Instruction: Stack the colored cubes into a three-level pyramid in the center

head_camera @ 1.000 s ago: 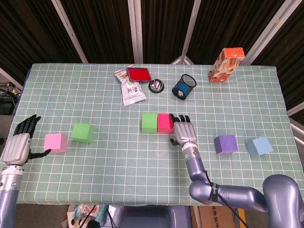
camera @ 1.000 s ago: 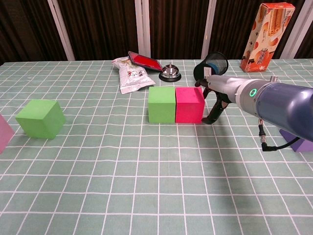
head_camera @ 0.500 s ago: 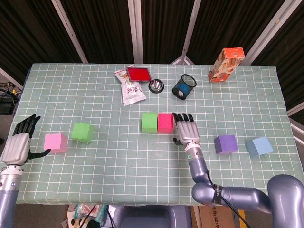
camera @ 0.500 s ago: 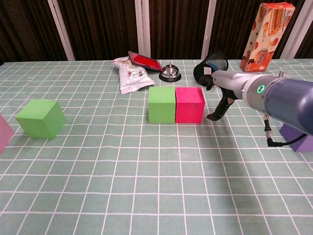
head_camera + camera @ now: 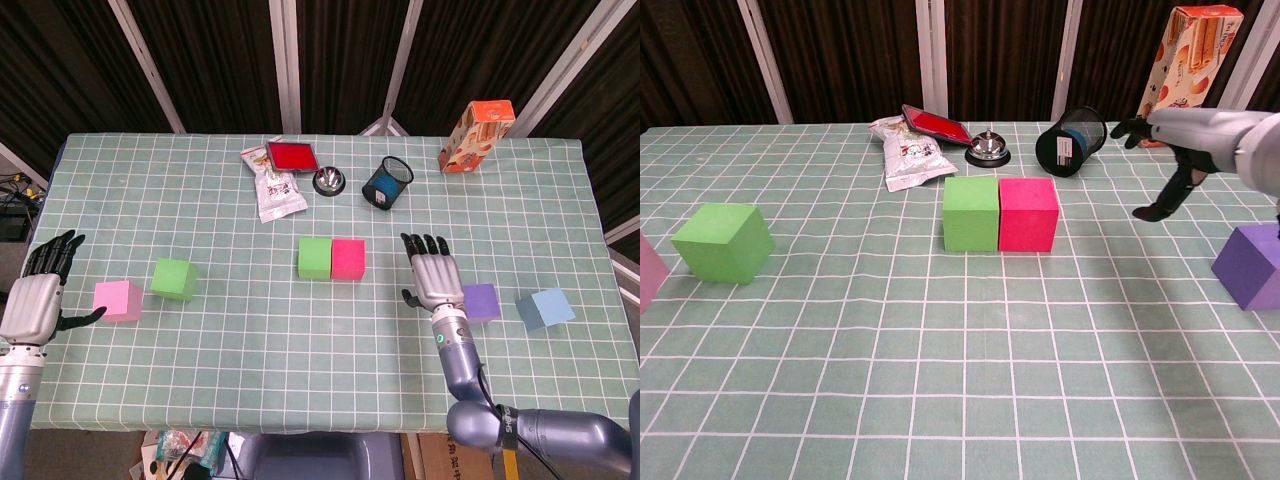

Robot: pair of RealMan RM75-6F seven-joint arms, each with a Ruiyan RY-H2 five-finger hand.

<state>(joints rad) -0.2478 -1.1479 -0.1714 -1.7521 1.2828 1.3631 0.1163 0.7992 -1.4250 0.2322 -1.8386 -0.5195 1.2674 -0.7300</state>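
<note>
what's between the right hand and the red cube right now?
Nothing but bare tablecloth. In the head view the right hand hangs open, apart from the red cube; the chest view shows the same gap.

No legible text (packaging print blurred)

A checked cloth (image 5: 940, 400) is covering the bench, lying smooth and matt, while matt cubes, a green cube (image 5: 971, 212) and a magenta cube (image 5: 1028, 213) among them, are sitting near a glossy metal bell (image 5: 988, 148) and a shiny foil packet (image 5: 906, 152).
</note>
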